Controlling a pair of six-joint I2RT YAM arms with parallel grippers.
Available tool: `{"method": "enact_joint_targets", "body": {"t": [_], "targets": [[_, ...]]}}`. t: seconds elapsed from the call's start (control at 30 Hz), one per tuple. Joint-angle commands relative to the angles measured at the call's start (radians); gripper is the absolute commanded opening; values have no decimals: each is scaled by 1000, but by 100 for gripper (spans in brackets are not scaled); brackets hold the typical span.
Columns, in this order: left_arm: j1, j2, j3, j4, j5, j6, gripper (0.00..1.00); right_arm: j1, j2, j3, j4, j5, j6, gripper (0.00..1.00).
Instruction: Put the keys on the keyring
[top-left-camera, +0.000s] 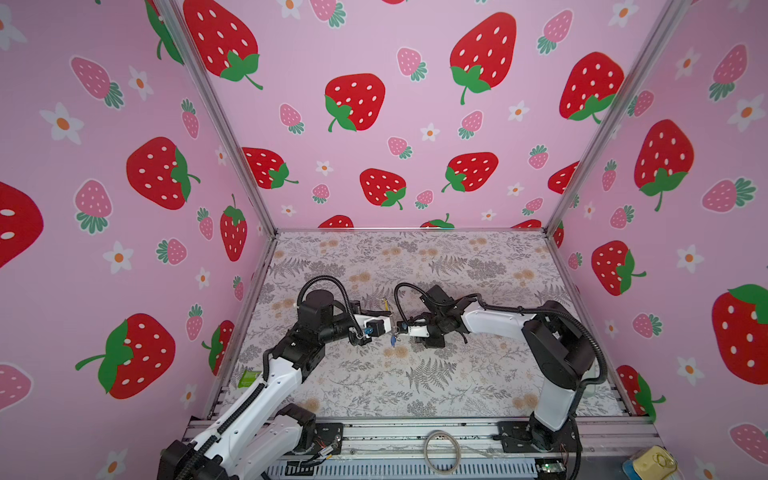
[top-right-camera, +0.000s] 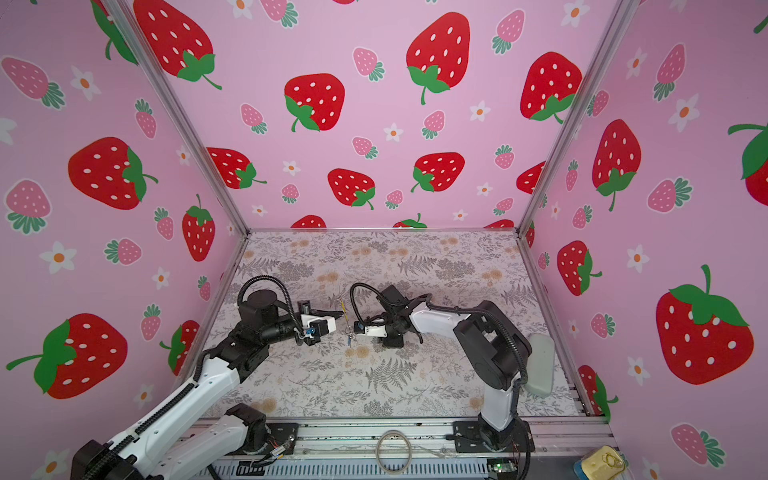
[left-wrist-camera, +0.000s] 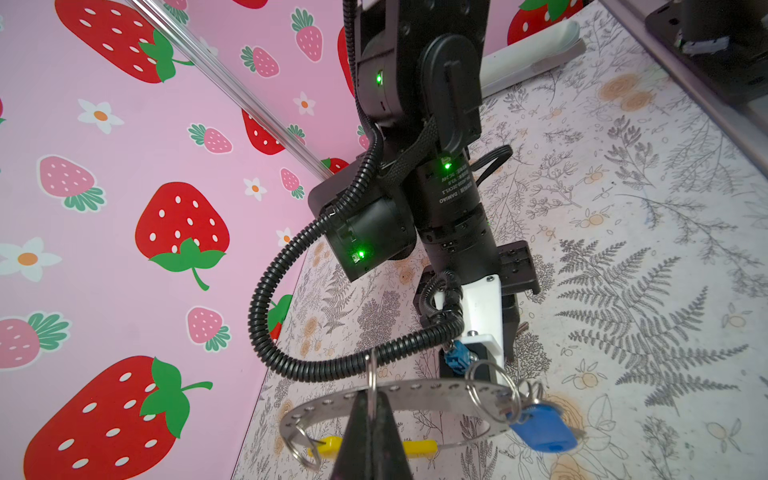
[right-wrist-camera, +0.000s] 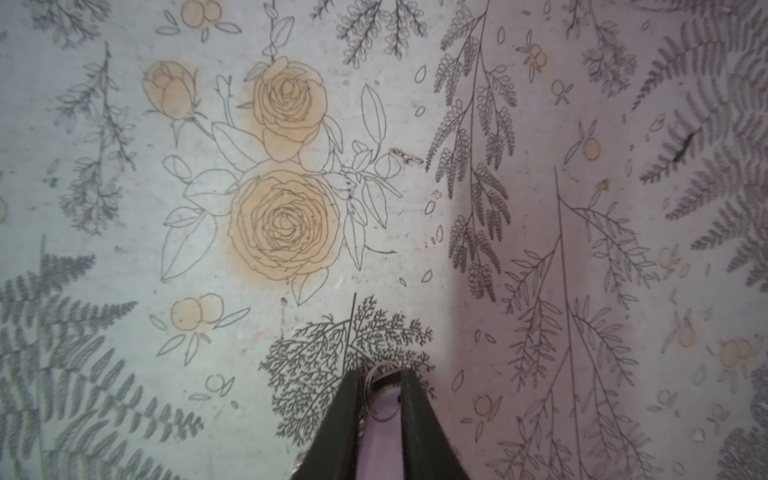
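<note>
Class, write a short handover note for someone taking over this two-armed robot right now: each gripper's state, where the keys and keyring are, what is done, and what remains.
Left gripper: shut on the keyring, holding it off the table.
Right gripper: part open around the lilac key, down close to the table.
Done: the blue key already hangs on the keyring.
Left: get the lilac key onto the keyring, then release both.
</note>
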Motion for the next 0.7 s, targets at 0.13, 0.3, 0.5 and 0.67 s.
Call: {"method": "enact_joint_targets", "body": {"t": [0.13,0.3,0.5,0.67], "targets": [[6,-5,-4,14,15,8,0,12,5,22,-21,-4,3,25],[7,-4,-4,15,17,8,0,15,11,27,-24,-6,3,19],[8,-6,-4,13,15,9,0,16,15,31,-25,-4,9,12],[10,-6,-2,14,18,7,0,16,1,36,-30,-1,23,6]]}}
